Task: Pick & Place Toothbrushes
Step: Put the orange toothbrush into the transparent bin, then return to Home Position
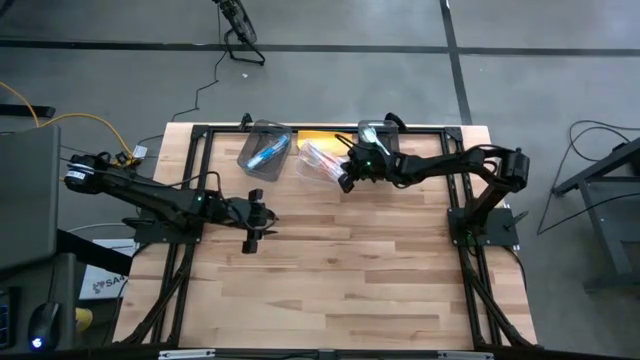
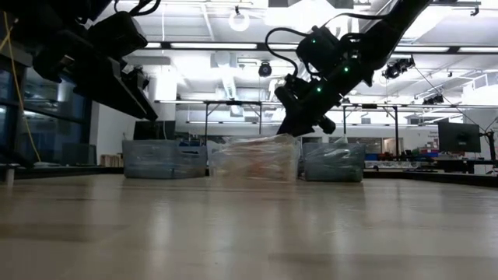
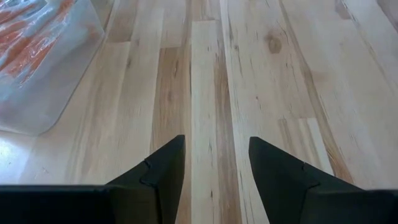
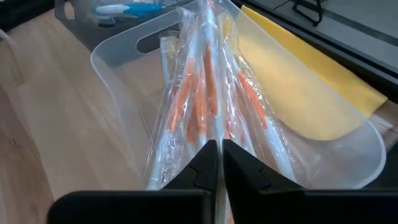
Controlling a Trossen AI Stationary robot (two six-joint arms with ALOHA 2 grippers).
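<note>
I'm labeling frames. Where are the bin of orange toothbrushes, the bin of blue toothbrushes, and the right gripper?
bin of orange toothbrushes (image 4: 118, 81), right wrist view, clear near wall.
bin of blue toothbrushes (image 1: 252, 162), high view, lower rim.
right gripper (image 4: 219, 163), right wrist view, between its fingertips.

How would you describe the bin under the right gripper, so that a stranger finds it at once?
Three bins stand along the table's far edge. Take the clear middle bin, beneath the right gripper. It alone holds orange-handled toothbrushes; the left bin holds blue ones.

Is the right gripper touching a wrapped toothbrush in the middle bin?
Touching. The right wrist view shows the right gripper with jaws closed on a wrapped toothbrush rising from the clear middle bin.
</note>
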